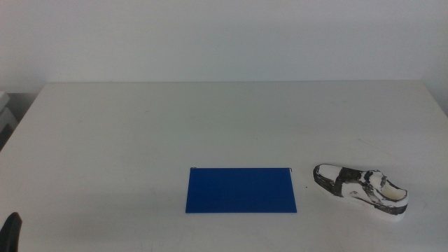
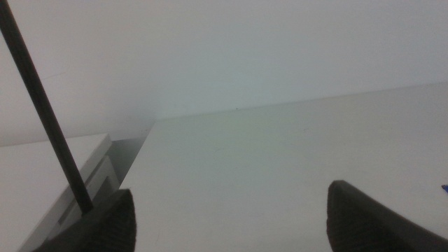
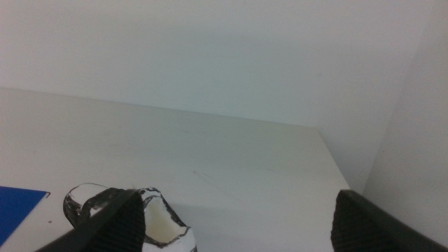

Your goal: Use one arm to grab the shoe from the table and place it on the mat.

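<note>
The shoe [image 1: 360,189], a white low-top sneaker with black patches, lies on its sole at the front right of the white table [image 1: 210,126], its toe toward the mat. The dark-blue mat [image 1: 241,190] lies flat just left of it, a small gap between them. My left gripper [image 2: 231,224] is open and empty; only a dark tip of it shows at the middle view's bottom left corner [image 1: 10,231]. My right gripper [image 3: 231,224] is open and empty, above and behind the shoe's heel [image 3: 161,220]; it is out of the middle view. A corner of the mat [image 3: 17,206] shows too.
A white wall stands behind the table's far edge. A pale box-like unit [image 1: 5,115] sits off the table's left edge and shows in the left wrist view [image 2: 77,175]. A black cable [image 2: 42,105] crosses the left wrist view.
</note>
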